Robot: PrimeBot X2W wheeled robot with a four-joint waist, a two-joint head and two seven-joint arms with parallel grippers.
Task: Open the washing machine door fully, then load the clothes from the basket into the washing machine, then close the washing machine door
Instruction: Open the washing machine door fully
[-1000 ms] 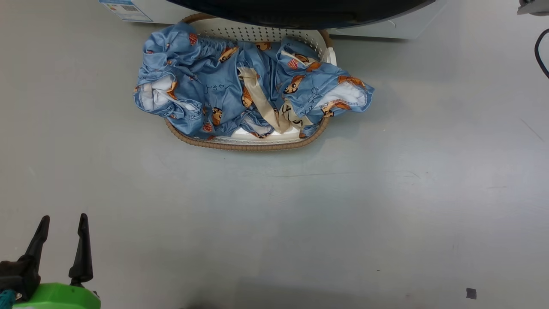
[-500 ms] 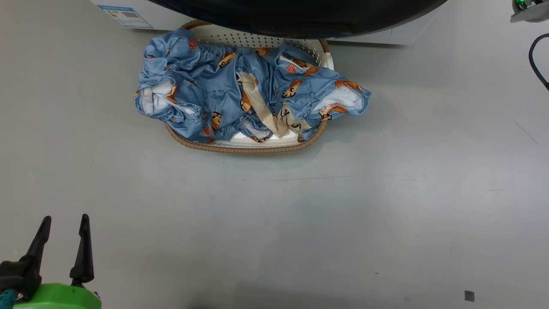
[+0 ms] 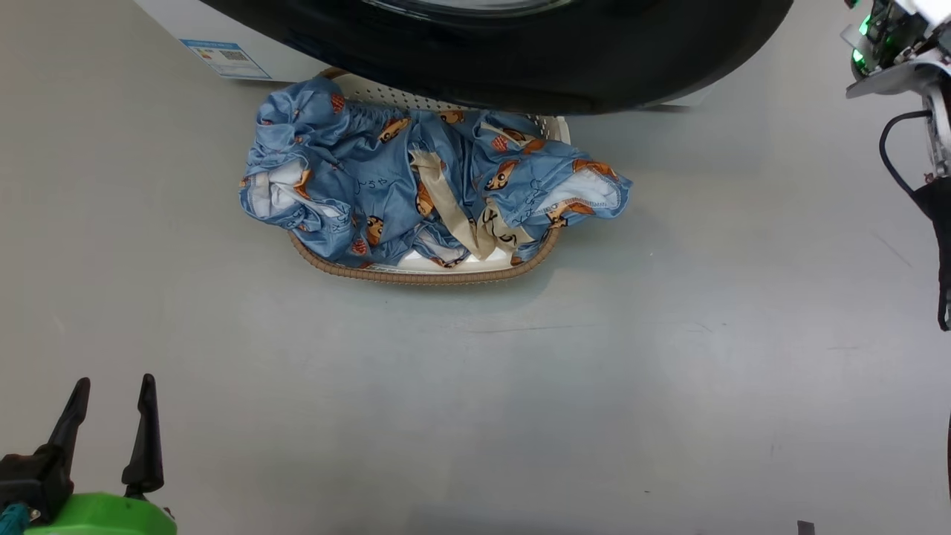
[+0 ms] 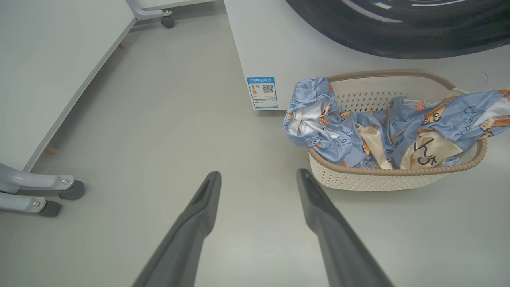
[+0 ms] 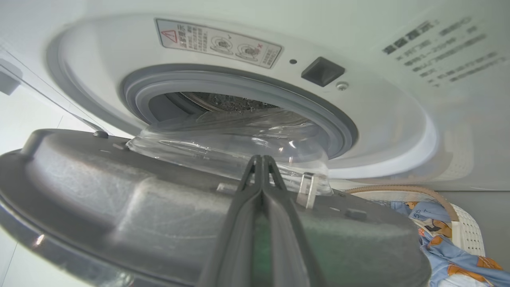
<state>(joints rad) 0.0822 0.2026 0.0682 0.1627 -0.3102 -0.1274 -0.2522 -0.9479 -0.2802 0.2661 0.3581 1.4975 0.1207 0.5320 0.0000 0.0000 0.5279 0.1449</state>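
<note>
The washing machine door (image 3: 520, 52) stands partly open, its black rim hanging over the back of the basket (image 3: 416, 273). Blue printed clothes (image 3: 371, 178) fill the basket and spill over both ends. In the right wrist view my right gripper (image 5: 261, 157) is shut with nothing between its fingers, lying against the door's grey inner face (image 5: 119, 207) beside the glass bowl (image 5: 223, 143). Behind it are the washing machine's (image 5: 378, 131) grey gasket (image 5: 239, 85) and drum (image 5: 227, 101). My left gripper (image 3: 113, 381) is open and empty, high above the floor, well short of the basket (image 4: 378, 181) and clothes (image 4: 398, 127).
A blue label (image 4: 261, 92) marks the washer's lower front corner. White furniture on castered legs (image 4: 59, 189) stands along the left in the left wrist view. My right arm's wrist (image 3: 891, 44) and a black cable sit at the head view's top right. Grey floor lies between me and the basket.
The door's black rim reaches further out over the basket than before. My right arm has come into the head view's top right. The whole view shifted down slightly; the left gripper stays put.
</note>
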